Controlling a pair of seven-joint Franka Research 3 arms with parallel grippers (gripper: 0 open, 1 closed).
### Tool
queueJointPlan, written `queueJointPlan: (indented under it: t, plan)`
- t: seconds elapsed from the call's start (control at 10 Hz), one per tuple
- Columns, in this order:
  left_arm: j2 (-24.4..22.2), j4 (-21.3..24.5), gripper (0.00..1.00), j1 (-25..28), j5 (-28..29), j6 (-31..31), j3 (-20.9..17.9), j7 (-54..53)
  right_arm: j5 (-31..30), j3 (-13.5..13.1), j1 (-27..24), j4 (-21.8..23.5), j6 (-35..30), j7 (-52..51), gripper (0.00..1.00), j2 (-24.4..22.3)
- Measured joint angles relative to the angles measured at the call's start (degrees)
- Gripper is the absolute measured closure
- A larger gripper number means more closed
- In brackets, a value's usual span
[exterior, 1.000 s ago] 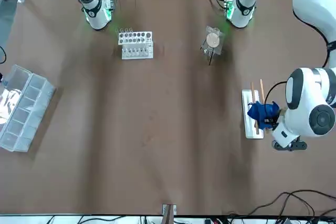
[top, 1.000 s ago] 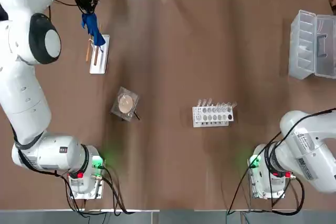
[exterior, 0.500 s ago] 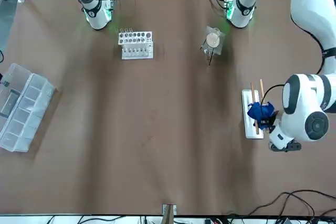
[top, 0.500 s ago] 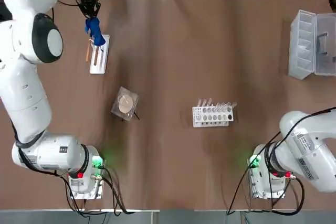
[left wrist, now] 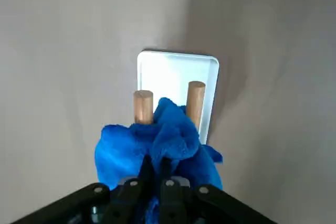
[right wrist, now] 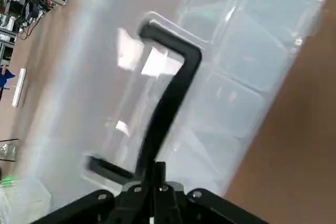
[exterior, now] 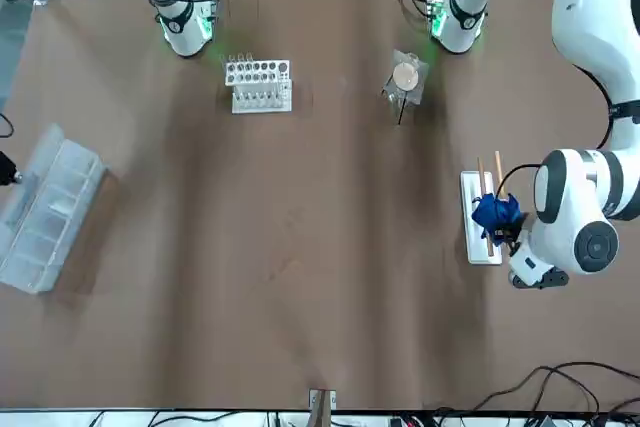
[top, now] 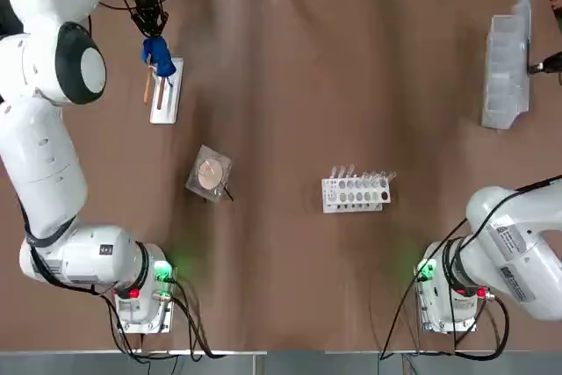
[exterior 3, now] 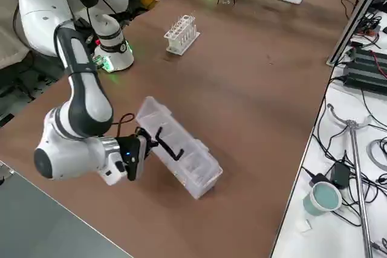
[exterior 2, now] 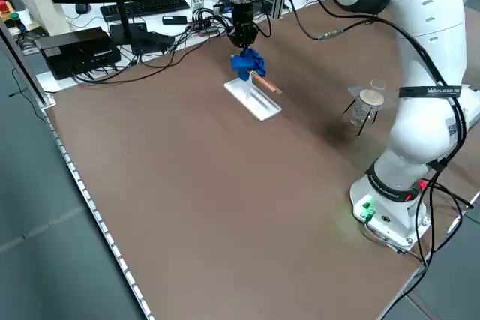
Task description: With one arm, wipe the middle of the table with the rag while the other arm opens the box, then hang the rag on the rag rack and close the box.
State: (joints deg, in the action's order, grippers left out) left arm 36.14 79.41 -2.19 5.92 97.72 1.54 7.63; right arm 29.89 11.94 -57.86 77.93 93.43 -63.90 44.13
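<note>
A wide brown table (top: 290, 111) is filling the overhead view, with two white robot arms rising from bases at its near edge. The left arm is reaching to the far left corner, where its left gripper (left wrist: 156, 167) is pinching a bunched blue rag (left wrist: 157, 140) between fingers pressed close together. The rag is hanging at the far end of the rag rack (top: 165, 90) — a narrow white base with two thin wooden rods — and, in the left wrist view, it is draping against both rods, with their tips showing just past the cloth. In the front view the rag (exterior: 494, 213) is sitting over the rack's middle, with the arm's round white joint just beside it.

On the far right side of the table, the right gripper (right wrist: 157, 174) is gripping the black handle (right wrist: 167, 98) of the long clear plastic box (exterior 3: 178, 149), its fingers closed tight on the bar. The lid is standing partway up, tilted over the compartments — neither flat open nor shut. In the overhead view the box (top: 507, 59) is showing as a narrow clear shape near the right edge.

Between the two arms, a white tube rack (top: 356, 191) with round holes is standing near the middle, and a clear vessel with a tan disc on top is standing to its left, well apart from it.
</note>
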Motion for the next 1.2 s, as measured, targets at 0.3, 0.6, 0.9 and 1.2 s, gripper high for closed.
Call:
queueJointPlan:
  t: [0.3, 0.6, 0.9, 1.2]
  plan:
    - [-0.5, 0.0, 0.81, 0.0, 0.0, 0.0, 0.0, -0.1, 0.4, 0.9, 0.9, 0.1, -0.6, 0.4, 0.98, 0.0]
    - [-0.6, 0.0, 0.36, 0.1, 0.0, 0.0, 0.0, -0.1, 0.6, 1.1, 2.0, 0.0, -0.4, 0.4, 0.97, 0.0]
    - [-0.6, 0.1, 0.18, 0.2, 0.0, 0.0, 0.0, -0.1, -0.5, 0.9, 2.1, -0.7, -0.5, 1.5, 0.97, 0.0]
    - [-1.6, -0.3, 0.12, 0.2, 0.0, 0.4, 0.0, -0.1, -4.9, 0.4, 2.0, -8.6, -4.6, 2.0, 0.97, -0.9]
